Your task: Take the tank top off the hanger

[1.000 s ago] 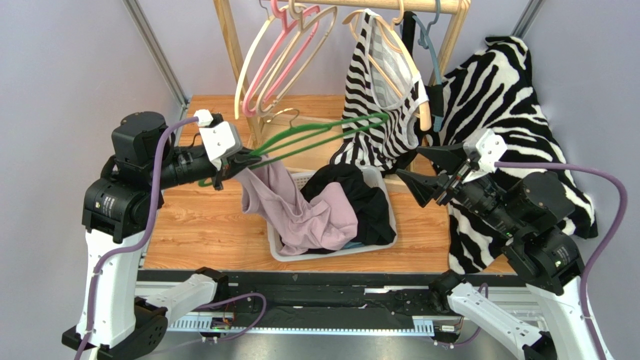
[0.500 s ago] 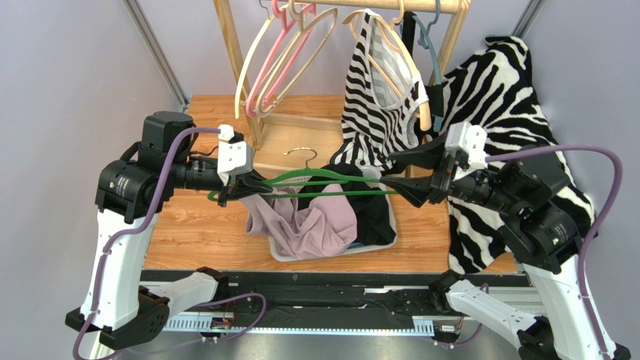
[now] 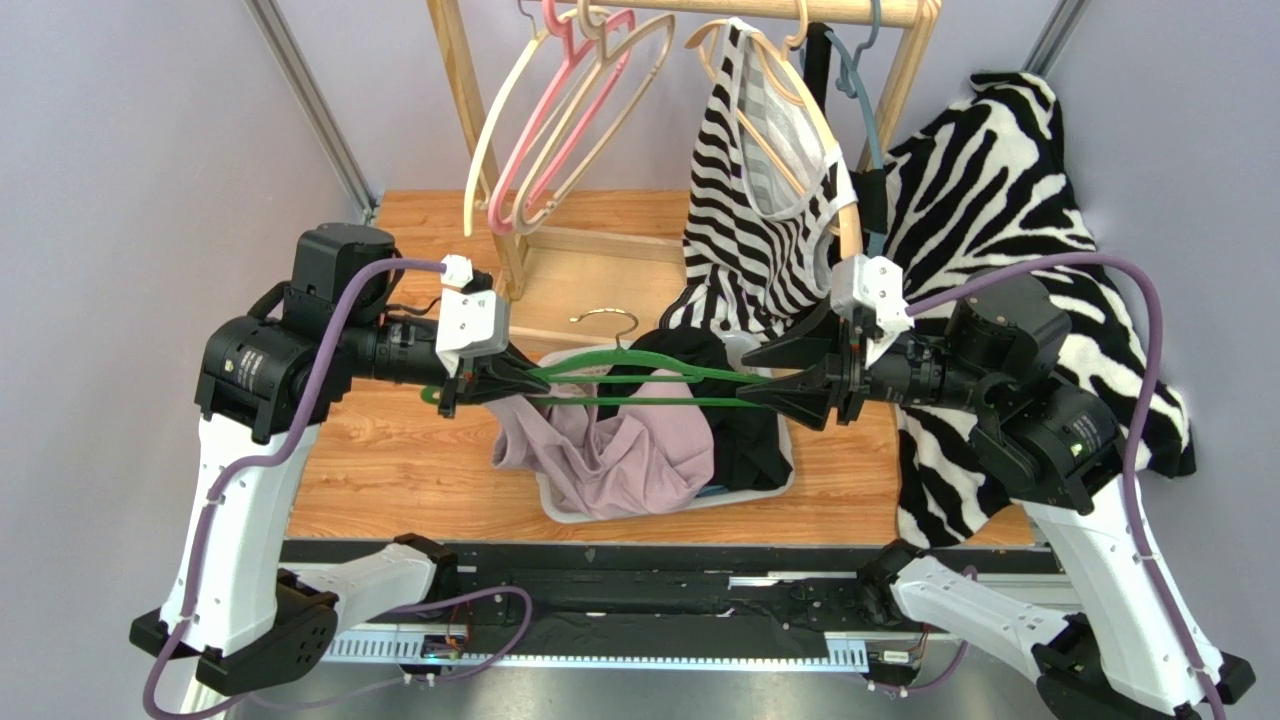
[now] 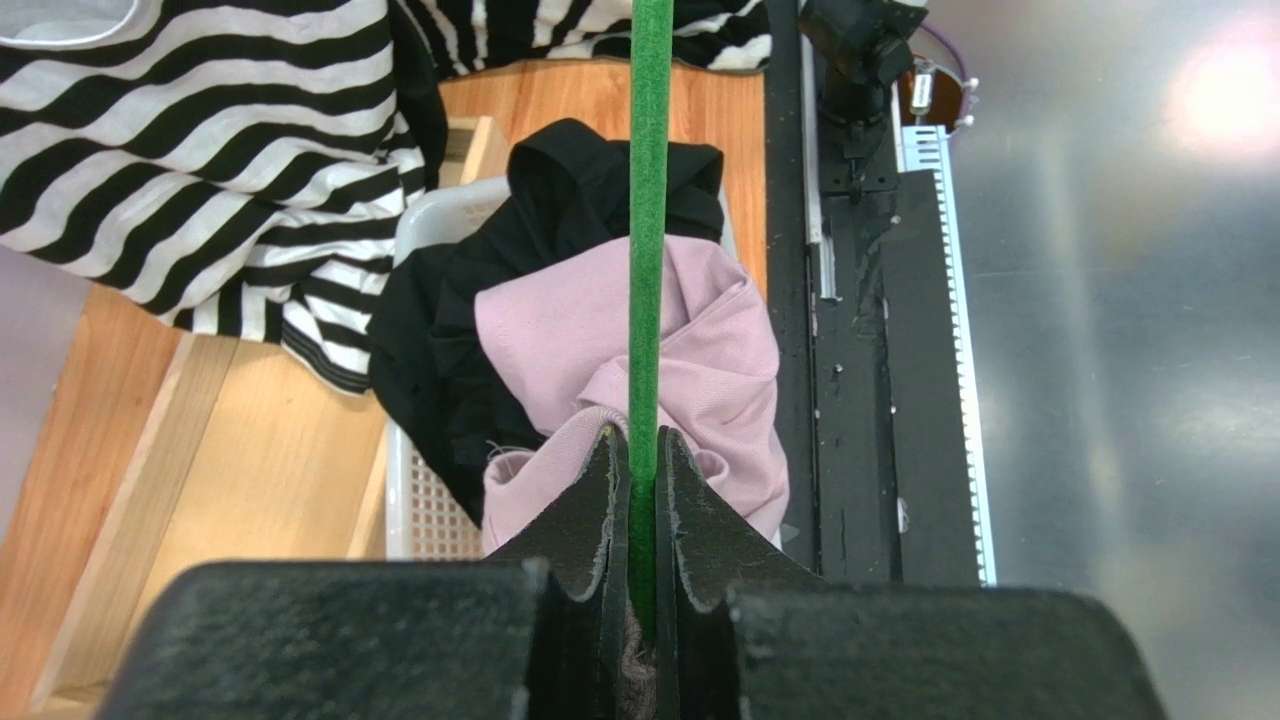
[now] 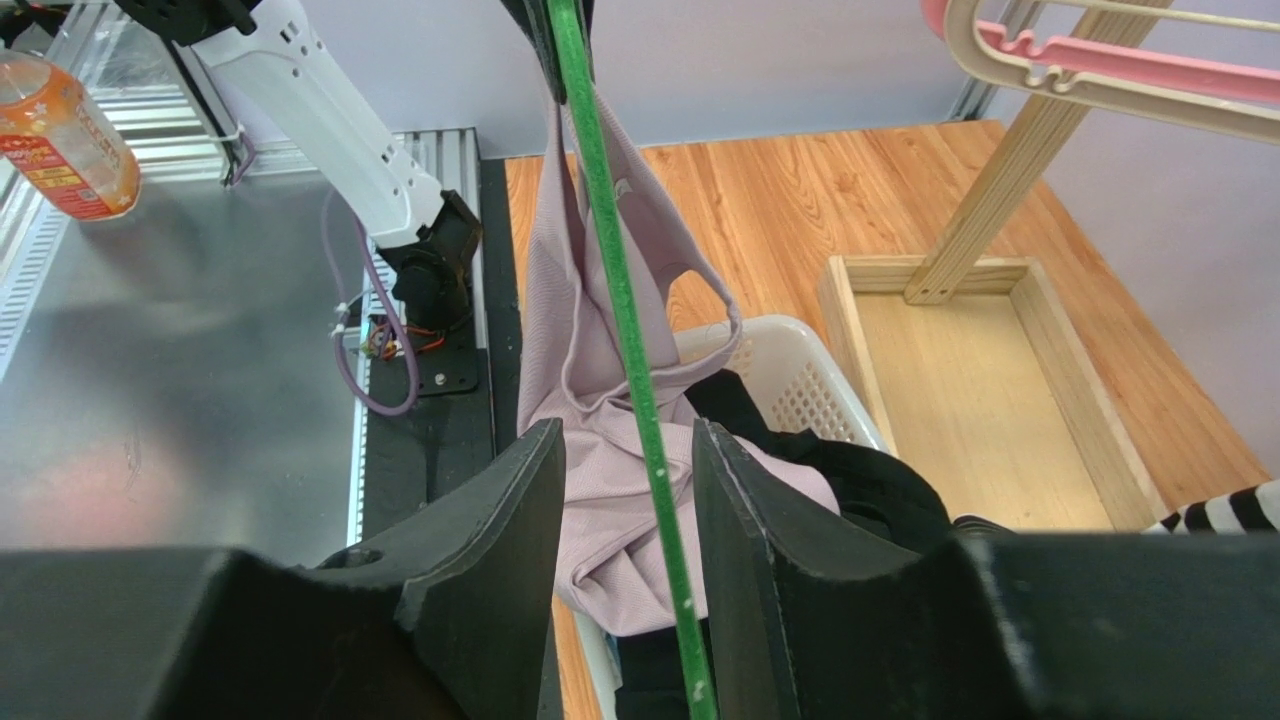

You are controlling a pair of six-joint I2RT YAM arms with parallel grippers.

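A green hanger (image 3: 631,368) lies level above the white basket (image 3: 559,503). The pink tank top (image 3: 616,450) hangs from its left end and sags into the basket. My left gripper (image 3: 526,381) is shut on the hanger's left end, with pink cloth pinched beside the bar (image 4: 648,225). The left wrist view shows the tank top (image 4: 706,360) below the gripper (image 4: 643,450). My right gripper (image 3: 744,378) is open, its jaws on either side of the hanger's right end. In the right wrist view the green bar (image 5: 624,330) runs through the gap of the gripper (image 5: 628,435), untouched, and the tank top (image 5: 579,300) drapes beyond.
A black garment (image 3: 744,420) fills the basket's right side. A wooden rack at the back holds pink and cream hangers (image 3: 556,105) and a zebra-striped top (image 3: 759,195). A zebra blanket (image 3: 1022,225) covers the right. An orange bottle (image 5: 60,135) stands off-table.
The hanger has come down from a tilt to level over the basket. My left gripper moved mostly toward the front with it. My right gripper moved left and now straddles the hanger's right end.
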